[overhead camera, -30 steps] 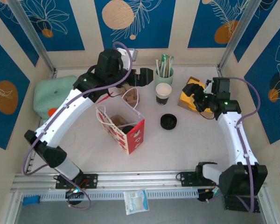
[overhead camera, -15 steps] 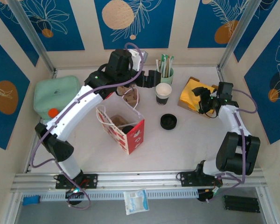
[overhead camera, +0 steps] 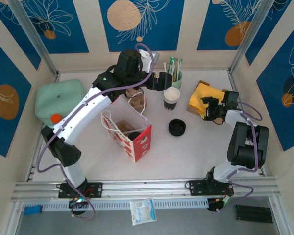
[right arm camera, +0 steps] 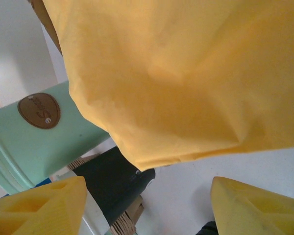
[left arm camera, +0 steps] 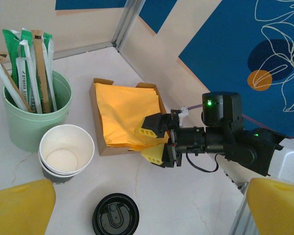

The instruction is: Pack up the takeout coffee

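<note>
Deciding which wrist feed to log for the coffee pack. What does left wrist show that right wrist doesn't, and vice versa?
Left wrist gives the layout: the takeout coffee, open-topped, beside the green cup of sticks, the black lid flat on the table near it, and the right gripper, jaws apart around the edge of the yellow napkins in their cardboard tray. Right wrist gives a close-up of that napkin edge above its fingers, plus a brown oval label on a mint-green surface I can't identify. Shared: the yellow napkins and the right gripper's yellow fingers.

Left tool [overhead camera: 162, 81] spread wide on an outstretched arm — right tool [left arm camera: 152, 142] partly parted, held low.
</note>
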Available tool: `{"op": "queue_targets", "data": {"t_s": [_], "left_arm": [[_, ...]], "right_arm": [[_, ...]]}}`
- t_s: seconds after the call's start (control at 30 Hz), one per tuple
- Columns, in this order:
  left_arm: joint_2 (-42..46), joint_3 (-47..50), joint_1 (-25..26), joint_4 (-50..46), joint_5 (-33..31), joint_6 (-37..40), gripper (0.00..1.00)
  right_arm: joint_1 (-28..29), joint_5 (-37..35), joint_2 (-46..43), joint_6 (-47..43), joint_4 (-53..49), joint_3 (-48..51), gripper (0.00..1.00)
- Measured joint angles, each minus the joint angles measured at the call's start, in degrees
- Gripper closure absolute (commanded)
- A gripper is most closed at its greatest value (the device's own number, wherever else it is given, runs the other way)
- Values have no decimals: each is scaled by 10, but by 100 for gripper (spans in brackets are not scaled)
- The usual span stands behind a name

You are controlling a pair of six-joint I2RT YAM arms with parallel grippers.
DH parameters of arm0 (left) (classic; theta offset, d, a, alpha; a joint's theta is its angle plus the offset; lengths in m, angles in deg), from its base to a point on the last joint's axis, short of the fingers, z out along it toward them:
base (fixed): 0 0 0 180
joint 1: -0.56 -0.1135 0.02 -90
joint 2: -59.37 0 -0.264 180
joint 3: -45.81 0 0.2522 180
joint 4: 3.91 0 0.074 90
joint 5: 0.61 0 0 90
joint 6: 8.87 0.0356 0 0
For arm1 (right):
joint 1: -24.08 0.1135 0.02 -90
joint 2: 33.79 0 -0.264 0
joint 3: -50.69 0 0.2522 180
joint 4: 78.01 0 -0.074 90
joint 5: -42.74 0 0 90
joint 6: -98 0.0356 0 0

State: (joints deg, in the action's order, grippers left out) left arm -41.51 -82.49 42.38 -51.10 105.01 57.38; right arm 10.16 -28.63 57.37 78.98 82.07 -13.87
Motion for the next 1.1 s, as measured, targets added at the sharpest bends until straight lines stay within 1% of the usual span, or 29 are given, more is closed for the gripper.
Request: {"op": "queue_targets", "data": {"t_s": [0.17, 0.43, 0.77, 1.1], "left_arm": [[-6, -4, 0, 0, 3, 2, 1], [-9, -15, 0, 0, 5, 3, 0], [-9, -15, 0, -4, 5, 3, 1], [-9, -15, 0, -4, 5, 3, 1]], "right_arm": [[0, 0, 20, 15, 26, 0, 43], [0, 0, 35, 22, 45, 0, 48], [0, 1, 47, 32, 63, 3, 46], [0, 5, 46, 41, 77, 23, 45]]}}
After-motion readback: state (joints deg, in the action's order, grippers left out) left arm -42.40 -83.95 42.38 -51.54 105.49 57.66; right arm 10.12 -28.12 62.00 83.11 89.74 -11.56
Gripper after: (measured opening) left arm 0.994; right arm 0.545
